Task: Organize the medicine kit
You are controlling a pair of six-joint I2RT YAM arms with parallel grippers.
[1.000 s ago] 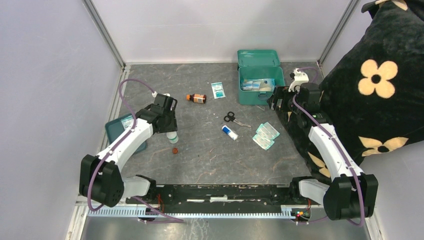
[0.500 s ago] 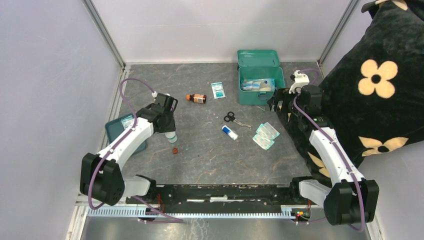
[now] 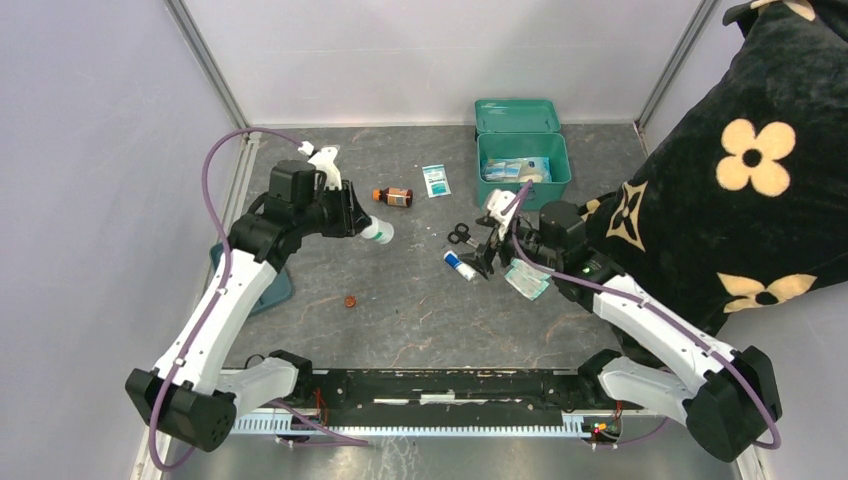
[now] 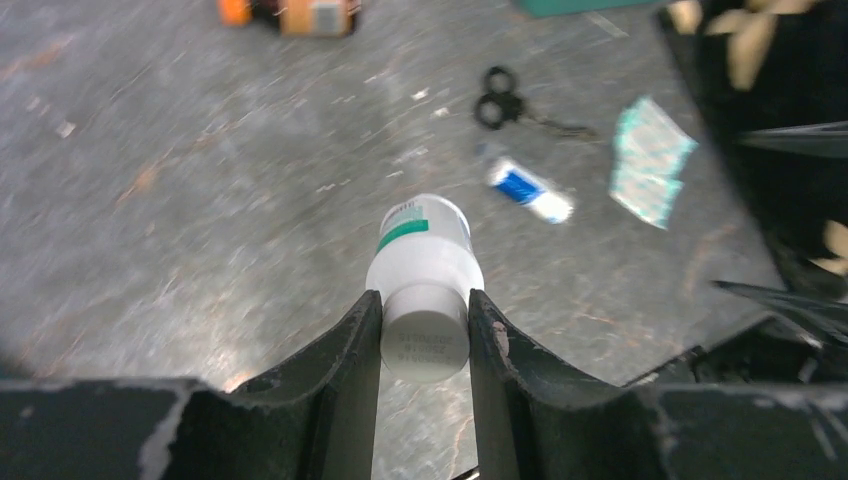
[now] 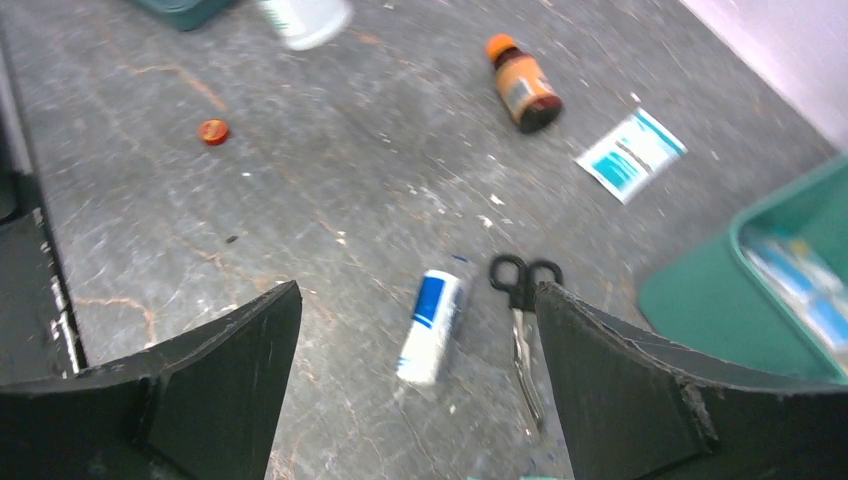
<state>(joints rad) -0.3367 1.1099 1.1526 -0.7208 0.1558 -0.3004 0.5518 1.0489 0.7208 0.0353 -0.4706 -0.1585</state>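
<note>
We judge the step in hand to be carrying the white plastic bottle with a green-banded label (image 3: 377, 231) toward the right jaws for a handover. The kit is a teal-green box standing with its lid open at the far side of the grey marbled counter (image 3: 400, 310), well apart from the bottle. The left jaws are partly closed and grasp the bottle at its cap end, holding it tilted, seemingly clear of the counter. The next move calls for swinging it toward the middle of the counter, near the right jaws. The right jaws are spread wide and hold nothing. They hover above the small blue-and-white tube (image 5: 430, 325), with the black-handled scissors (image 5: 521, 335) just beside it, and we expect the right jaws to close on the bottle held out by the left.
</note>
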